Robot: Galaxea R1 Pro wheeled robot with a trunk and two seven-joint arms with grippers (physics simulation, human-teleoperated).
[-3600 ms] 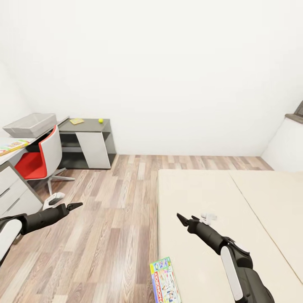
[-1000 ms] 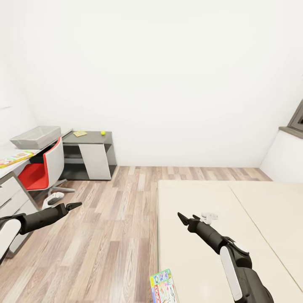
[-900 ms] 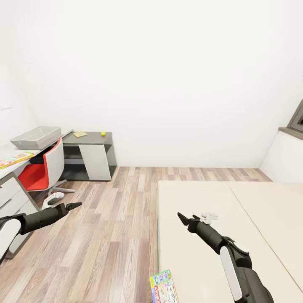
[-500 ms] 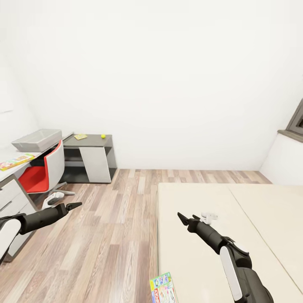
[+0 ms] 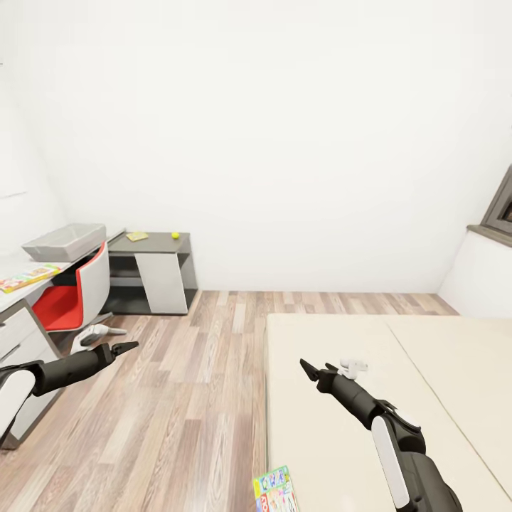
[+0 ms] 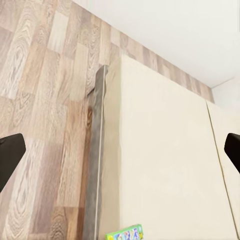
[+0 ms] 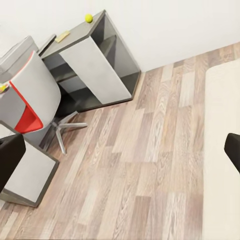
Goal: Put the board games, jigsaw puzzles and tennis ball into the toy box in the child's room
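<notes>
camera tilted up; monopoly box (image 5: 274,491) lies on bed (image 5: 341,427)

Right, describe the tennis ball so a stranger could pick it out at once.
Look to the far corner where the floor meets the white wall: a low dark grey cabinet stands there beside the red chair. On its top sits the tennis ball, near the wall. It is small, round and yellow-green, unlike the flat yellow square beside it.

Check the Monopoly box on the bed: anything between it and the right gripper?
Nothing visible. The right gripper hangs open over bare bed; the Monopoly box lies flat at the mattress edge nearest the robot, beside the right arm, with only open mattress between them. The box is partly cut off by the frame.
</notes>
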